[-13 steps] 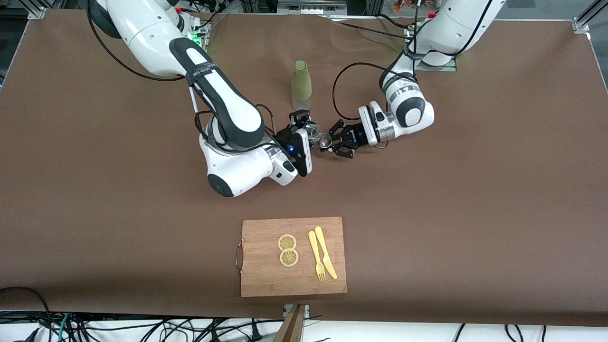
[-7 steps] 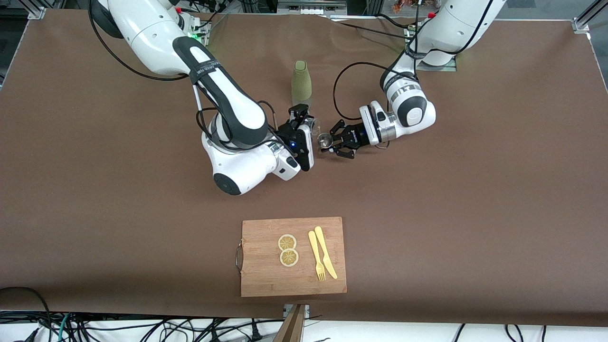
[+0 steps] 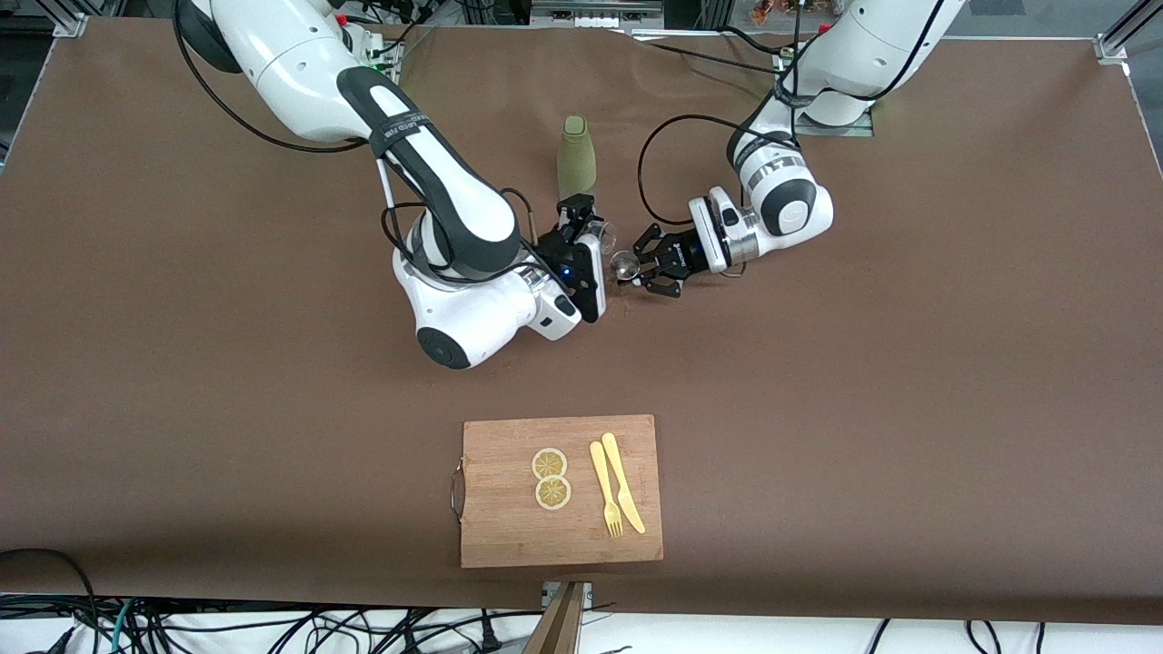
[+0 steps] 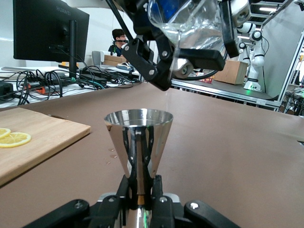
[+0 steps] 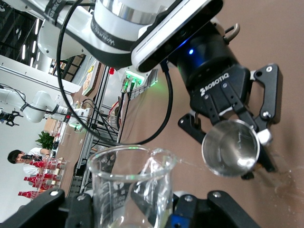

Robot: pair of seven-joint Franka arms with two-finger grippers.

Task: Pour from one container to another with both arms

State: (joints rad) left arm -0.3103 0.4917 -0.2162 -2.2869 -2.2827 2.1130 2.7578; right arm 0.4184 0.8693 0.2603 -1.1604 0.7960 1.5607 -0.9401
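Both arms: water stream in left wrist view only

The right claw hides part of the glass beaker.

two lemon slices, one fork, one knife

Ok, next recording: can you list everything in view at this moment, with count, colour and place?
Glass beaker: one, clear, held tilted in the right hand above the metal cup.
Metal cup: one, silver, cone-shaped, held upright in the left hand.
Bottle: one, olive green, standing farther from the front camera than both hands.
Cutting board: one, wooden, near the front edge.
Lemon slices: two, yellow, on the board.
Fork and knife: one each, yellow, on the board.
Table: one, brown.
Right hand: black, shut on the beaker.
Left hand: black, shut on the cup.
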